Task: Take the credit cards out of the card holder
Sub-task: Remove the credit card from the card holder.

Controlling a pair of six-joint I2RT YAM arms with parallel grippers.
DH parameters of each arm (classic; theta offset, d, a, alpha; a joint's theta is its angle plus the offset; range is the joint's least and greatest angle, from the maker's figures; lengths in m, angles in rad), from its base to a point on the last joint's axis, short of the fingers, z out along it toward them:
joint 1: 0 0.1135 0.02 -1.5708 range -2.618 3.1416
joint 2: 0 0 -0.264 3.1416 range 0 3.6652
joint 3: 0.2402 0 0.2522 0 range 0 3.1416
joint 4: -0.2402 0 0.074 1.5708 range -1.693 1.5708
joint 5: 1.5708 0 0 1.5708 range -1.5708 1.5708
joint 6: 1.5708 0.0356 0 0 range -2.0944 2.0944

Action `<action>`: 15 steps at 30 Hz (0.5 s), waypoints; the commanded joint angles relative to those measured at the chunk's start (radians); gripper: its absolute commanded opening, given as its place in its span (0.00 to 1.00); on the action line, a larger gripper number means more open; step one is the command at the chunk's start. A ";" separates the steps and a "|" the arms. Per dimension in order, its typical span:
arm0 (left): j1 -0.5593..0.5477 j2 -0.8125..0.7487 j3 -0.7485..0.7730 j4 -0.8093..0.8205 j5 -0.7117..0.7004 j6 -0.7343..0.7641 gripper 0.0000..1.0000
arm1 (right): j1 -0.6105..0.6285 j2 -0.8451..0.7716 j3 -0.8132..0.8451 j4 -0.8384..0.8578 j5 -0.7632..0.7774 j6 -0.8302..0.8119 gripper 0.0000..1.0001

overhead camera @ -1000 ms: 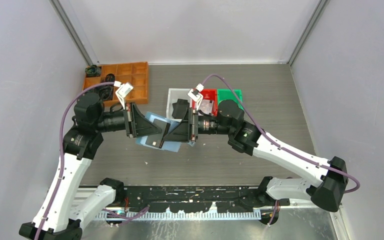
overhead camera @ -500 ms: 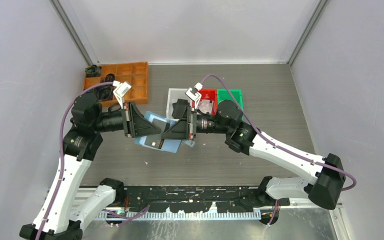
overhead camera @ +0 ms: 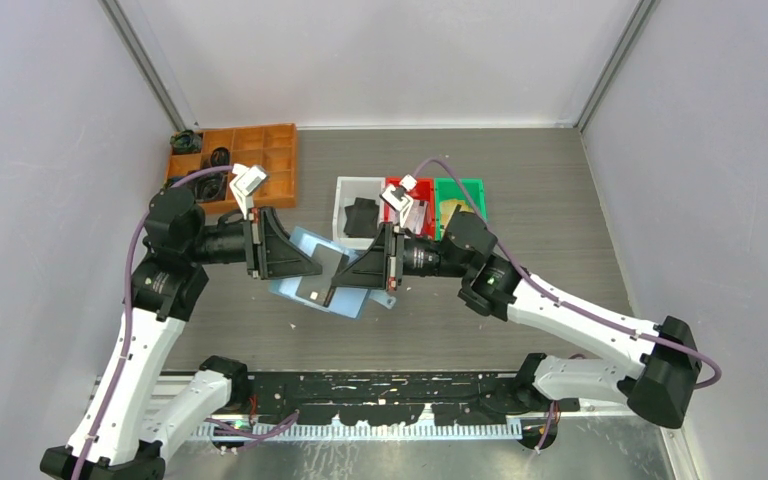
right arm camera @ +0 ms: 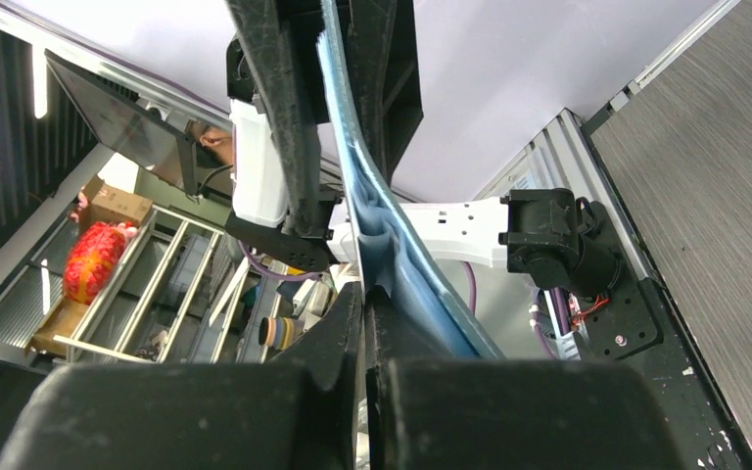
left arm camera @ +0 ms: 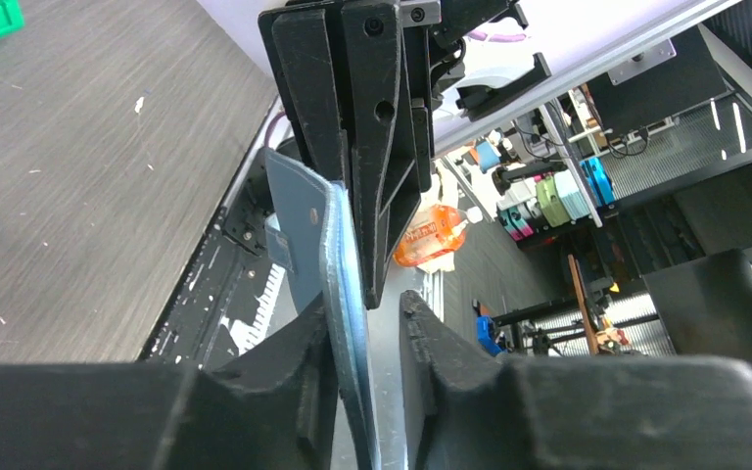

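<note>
The card holder point(overhead camera: 298, 283), teal-blue and spread open, hangs in the air over the table between my two grippers. My left gripper point(overhead camera: 318, 268) comes in from the left. In the left wrist view the card holder's edge point(left arm camera: 338, 255) leans on one finger of the left gripper point(left arm camera: 364, 302), and a clear gap separates it from the other. My right gripper point(overhead camera: 338, 288) meets it from the right. In the right wrist view the right gripper point(right arm camera: 363, 289) is shut on a thin fold of the card holder point(right arm camera: 377, 235). I cannot make out the credit cards for certain.
An orange compartment tray point(overhead camera: 260, 160) stands at the back left. Behind the grippers sit a white bin point(overhead camera: 345, 190) with a dark item in it, a red bin point(overhead camera: 422, 187) holding something pale, and a green bin point(overhead camera: 470, 190). Grey walls close in on both sides.
The right gripper has closed on the holder. The left gripper's jaws have parted from the holder. The holder has sagged slightly toward the near side.
</note>
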 commanded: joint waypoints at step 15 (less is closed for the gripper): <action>-0.004 -0.004 0.044 0.115 0.087 -0.041 0.09 | -0.003 -0.108 -0.063 -0.015 0.035 -0.049 0.01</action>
